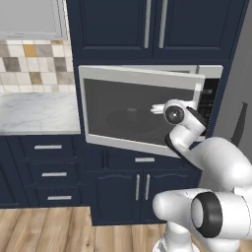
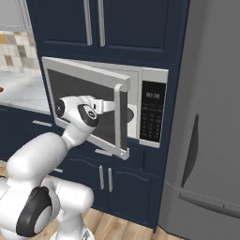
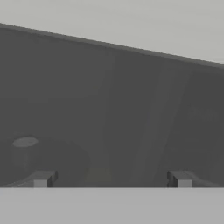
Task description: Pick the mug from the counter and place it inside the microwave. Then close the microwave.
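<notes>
The microwave [image 1: 211, 73] is set into the navy cabinets, and its dark glass door [image 1: 123, 98] stands partly swung open. Through the glass a small dim cylinder, the mug [image 1: 132, 110], sits on the round turntable. In the hand view the mug [image 3: 24, 151] shows faintly at lower left behind the glass. My gripper [image 1: 156, 108] is open and holds nothing, its fingertips close up against the outer face of the door [image 2: 84, 89]. In the hand view the gripper [image 3: 111, 179] faces the glass at an angle. The door's silver bar handle [image 2: 118, 117] is just right of the gripper [image 2: 112, 105].
The white marble counter [image 1: 34, 113] lies left of the microwave, over navy drawers [image 1: 49, 172]. A tall grey fridge [image 2: 206, 117] stands on the right. Cabinet doors [image 1: 142, 187] sit below the microwave, and the control panel [image 2: 152, 112] is on its right side.
</notes>
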